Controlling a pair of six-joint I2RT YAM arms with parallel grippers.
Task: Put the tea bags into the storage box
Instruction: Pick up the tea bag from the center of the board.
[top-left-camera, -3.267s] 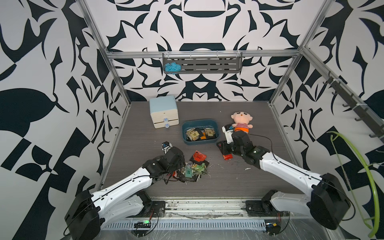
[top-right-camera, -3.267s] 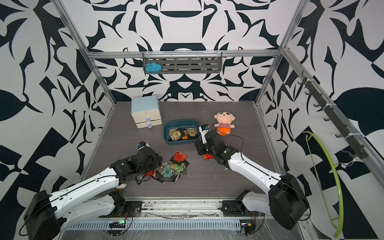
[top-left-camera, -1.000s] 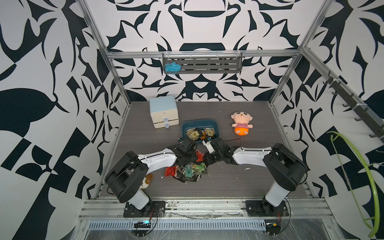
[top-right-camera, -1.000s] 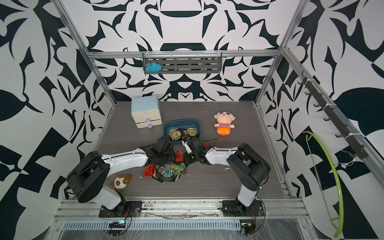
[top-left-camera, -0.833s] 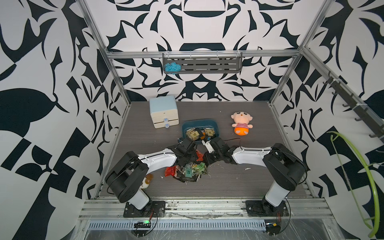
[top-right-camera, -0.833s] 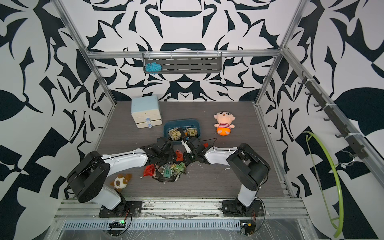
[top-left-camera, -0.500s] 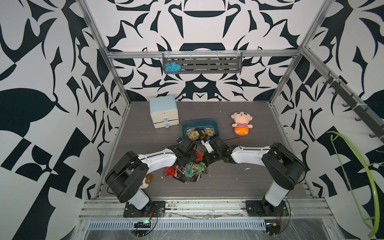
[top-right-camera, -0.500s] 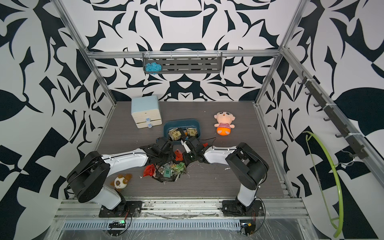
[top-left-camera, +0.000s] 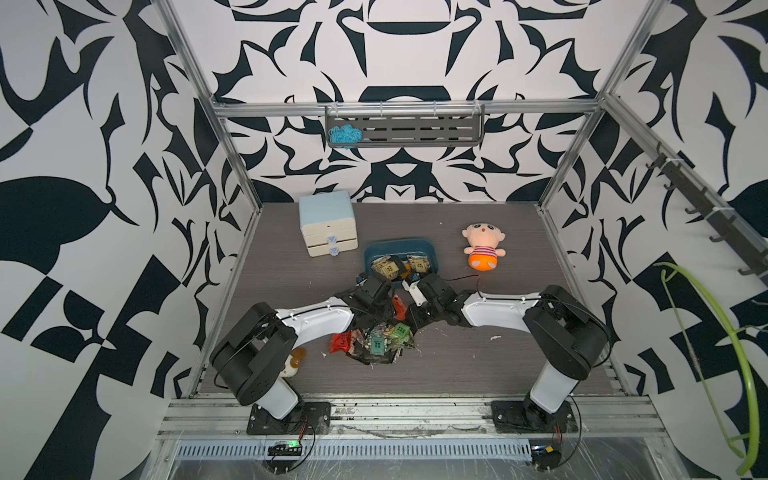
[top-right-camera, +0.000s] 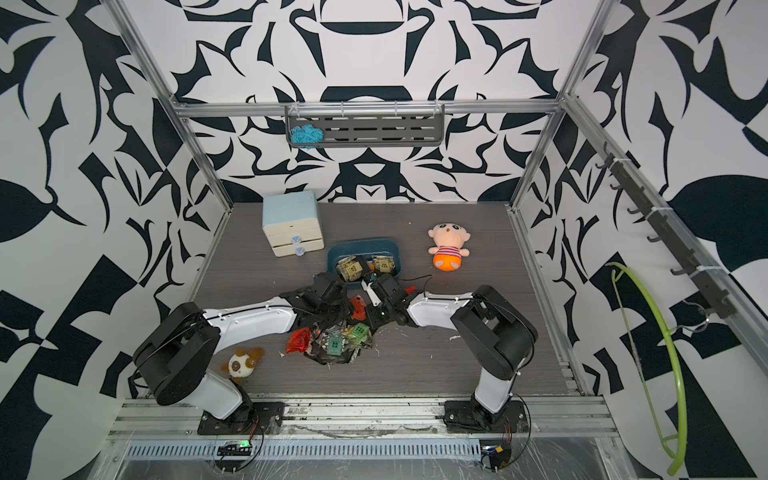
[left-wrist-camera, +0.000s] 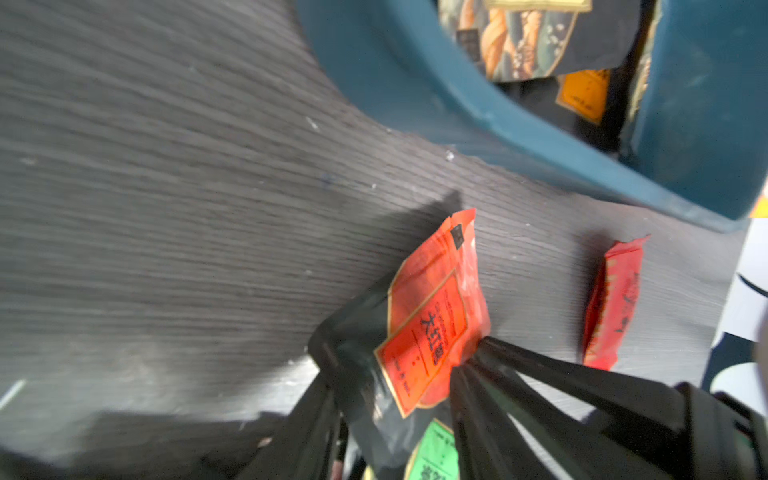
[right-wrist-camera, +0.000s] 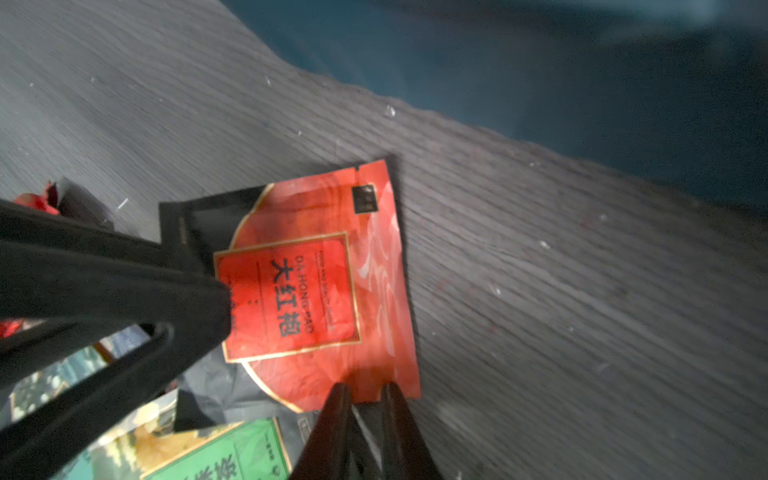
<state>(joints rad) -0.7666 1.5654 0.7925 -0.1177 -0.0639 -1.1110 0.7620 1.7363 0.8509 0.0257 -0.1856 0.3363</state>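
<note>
Walls (top-left-camera: 104, 104) w/ big black & white shapes all round. Dark grey wood-look floor (top-left-camera: 457, 374). Grey shelf (top-left-camera: 415, 131) on back wall at 12 o'clock. Hook rail (top-left-camera: 706, 212) at 3 o'clock.

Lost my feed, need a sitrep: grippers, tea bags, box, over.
Right gripper pinching edge of red sachet. Left gripper straddling same sachet, grip unclear. Box beside them, few sachets in; pile on table. Both arms crowd one sachet.

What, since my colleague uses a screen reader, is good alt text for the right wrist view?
A red tea bag lies on the grey table, the right gripper nipping one edge while the left gripper's finger reaches its label. A green tea bag shows beside it; the teal storage box blurs behind.
</note>
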